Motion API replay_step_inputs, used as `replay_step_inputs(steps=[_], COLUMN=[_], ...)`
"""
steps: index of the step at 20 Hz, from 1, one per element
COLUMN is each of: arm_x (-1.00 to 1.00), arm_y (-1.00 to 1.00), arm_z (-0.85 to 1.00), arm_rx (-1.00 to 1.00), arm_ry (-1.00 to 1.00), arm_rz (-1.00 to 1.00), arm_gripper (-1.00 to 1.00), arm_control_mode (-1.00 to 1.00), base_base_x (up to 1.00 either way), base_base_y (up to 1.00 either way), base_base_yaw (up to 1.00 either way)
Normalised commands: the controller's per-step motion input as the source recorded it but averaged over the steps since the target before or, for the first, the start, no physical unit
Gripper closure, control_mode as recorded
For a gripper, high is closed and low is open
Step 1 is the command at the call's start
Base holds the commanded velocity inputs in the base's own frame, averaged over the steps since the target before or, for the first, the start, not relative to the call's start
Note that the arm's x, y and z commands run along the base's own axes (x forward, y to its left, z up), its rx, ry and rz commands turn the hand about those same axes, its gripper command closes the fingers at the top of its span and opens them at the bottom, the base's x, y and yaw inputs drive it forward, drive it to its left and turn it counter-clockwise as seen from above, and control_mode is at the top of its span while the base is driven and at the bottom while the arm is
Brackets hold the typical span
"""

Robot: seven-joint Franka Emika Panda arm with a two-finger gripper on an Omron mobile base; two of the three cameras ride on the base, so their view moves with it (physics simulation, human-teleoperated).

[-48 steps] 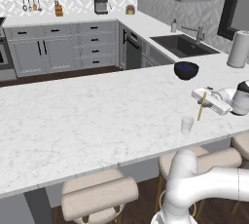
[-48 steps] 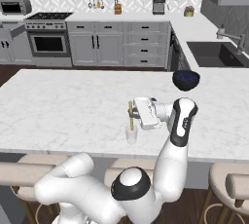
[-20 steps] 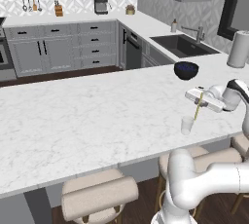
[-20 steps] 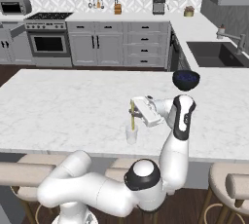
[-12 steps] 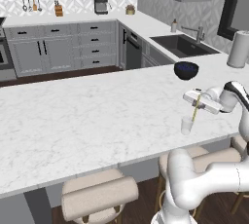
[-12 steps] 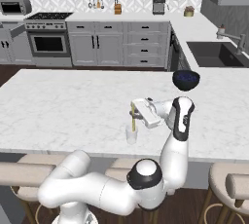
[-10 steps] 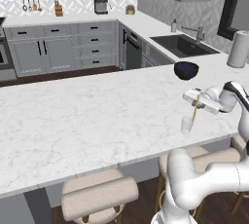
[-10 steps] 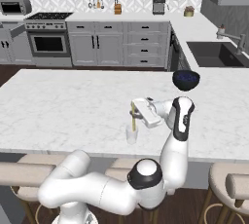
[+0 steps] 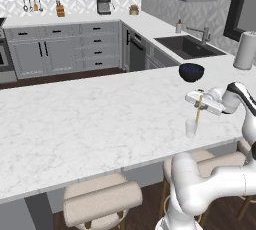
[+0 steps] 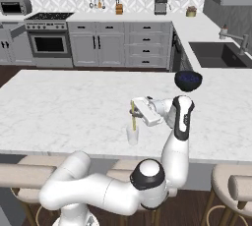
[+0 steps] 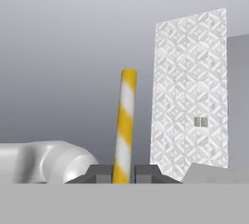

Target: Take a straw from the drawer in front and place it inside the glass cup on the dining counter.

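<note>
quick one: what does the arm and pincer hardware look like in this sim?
Glossy white rounded arm links with dark bands at the joints, most plainly one near the wrist. The hand is a flat white block, and the pincer ends in two small dark grey, squared fingertips. No cables are visible.

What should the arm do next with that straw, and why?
Probably lower it a little, then let go. The gripper is shut on the straw, which stands upright with its lower end at the mouth of the glass cup on the dining counter.
</note>
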Motion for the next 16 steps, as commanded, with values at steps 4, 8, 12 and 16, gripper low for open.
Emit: replay_step_inputs(steps=[4, 8, 12, 16], arm_x=[0.01, 0.00, 0.00, 0.06], arm_y=[0.17, 0.00, 0.00, 0.00], arm_z=[0.00, 0.02, 0.08, 0.00], arm_rx=[0.00, 0.00, 0.00, 0.00], arm_ry=[0.00, 0.00, 0.00, 0.00], arm_rz=[0.00, 0.00, 0.00, 0.00], arm_gripper=[1.00, 1.00, 1.00, 1.00], arm_control_mode=[-1.00, -1.00, -1.00, -1.00], base_base_x=[0.00, 0.00, 0.00, 0.00], base_base_y=[0.00, 0.00, 0.00, 0.00], base_base_yaw=[0.00, 0.00, 0.00, 0.00])
